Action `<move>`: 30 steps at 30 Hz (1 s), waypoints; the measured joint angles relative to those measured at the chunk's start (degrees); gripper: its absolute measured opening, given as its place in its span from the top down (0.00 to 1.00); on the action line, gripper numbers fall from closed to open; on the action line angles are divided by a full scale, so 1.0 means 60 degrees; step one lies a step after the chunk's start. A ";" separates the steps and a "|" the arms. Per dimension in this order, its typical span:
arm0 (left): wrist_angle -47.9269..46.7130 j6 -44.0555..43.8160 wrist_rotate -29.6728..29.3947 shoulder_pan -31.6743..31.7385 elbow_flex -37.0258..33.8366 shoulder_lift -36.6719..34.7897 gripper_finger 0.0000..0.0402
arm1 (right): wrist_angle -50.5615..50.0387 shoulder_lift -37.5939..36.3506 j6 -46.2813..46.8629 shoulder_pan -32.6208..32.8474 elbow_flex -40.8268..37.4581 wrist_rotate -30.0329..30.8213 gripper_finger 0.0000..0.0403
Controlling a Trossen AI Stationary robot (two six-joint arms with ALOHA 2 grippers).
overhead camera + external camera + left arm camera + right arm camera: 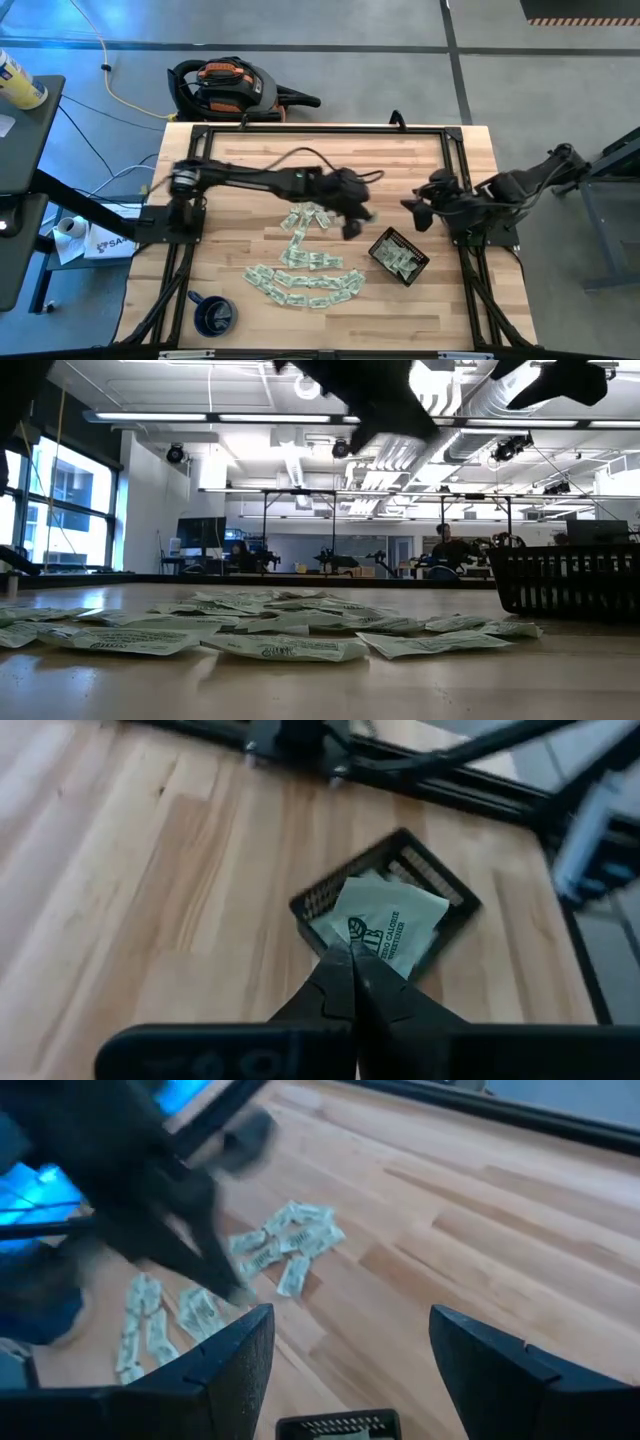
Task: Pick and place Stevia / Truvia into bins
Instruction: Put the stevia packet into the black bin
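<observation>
Nearest me, most of the small pale green and white paper sachets [305, 275] lie loose across the wooden desk [250, 235], so the bulk is left. My left pincer [352, 952] is clamped on one sachet [385, 924], mid-desk just left of the small black gridded tray [399, 256]. That tray holds only a few; the right pincer [350, 1355] waits wide open, farther right.

overhead looks down; low looks level; wrists close (all share sachets [305, 272]).

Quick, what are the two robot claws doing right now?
Left gripper: shut on a pale green-and-white paper sachet.
Right gripper: open, holding nothing.
</observation>
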 joint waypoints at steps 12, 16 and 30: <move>-0.0636 -0.1324 -0.0015 -0.0682 0.4303 0.3922 0.93 | -0.0191 -0.0460 -0.0270 0.0007 -0.0007 -0.0435 0.36; -0.1011 -0.1493 -0.0255 -0.0818 0.4682 0.4558 0.92 | -0.0244 -0.0433 -0.0454 0.0007 -0.0011 -0.0471 0.36; -0.3380 -0.1460 -0.0449 -0.0687 0.5649 0.4391 0.54 | -0.0939 -0.0455 -0.0403 0.0007 -0.0018 -0.0483 0.36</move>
